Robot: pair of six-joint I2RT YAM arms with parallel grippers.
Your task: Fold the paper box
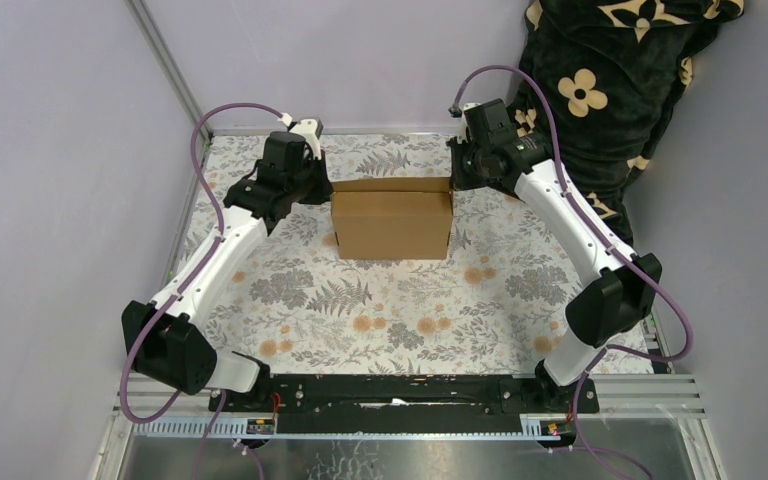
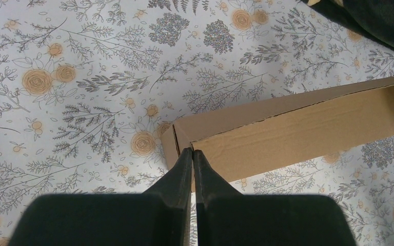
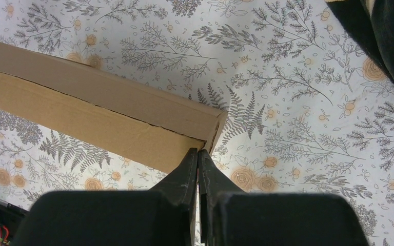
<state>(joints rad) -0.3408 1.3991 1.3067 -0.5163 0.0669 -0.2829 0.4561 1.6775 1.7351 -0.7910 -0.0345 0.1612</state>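
The paper box [image 1: 391, 225] is plain brown cardboard, only partly folded, at the far middle of the table. My left gripper [image 1: 326, 186] is shut, its tips at the box's far left corner. In the left wrist view the box [image 2: 297, 128] runs off to the right, and the shut left gripper [image 2: 192, 150] touches the corner where the long edge ends. My right gripper [image 1: 454, 182] is shut at the far right corner. The right wrist view shows the box [image 3: 82, 113] stretching left, with the right gripper [image 3: 198, 150] pressed against that corner. A thin cardboard edge runs in between each pair of fingers.
A flower-printed cloth [image 1: 380, 310] covers the table. A black blanket with cream flowers [image 1: 610, 90] hangs at the back right, close behind the right arm, and shows as dark fabric [image 2: 385, 20] in the left wrist view. Grey walls stand at the left and back.
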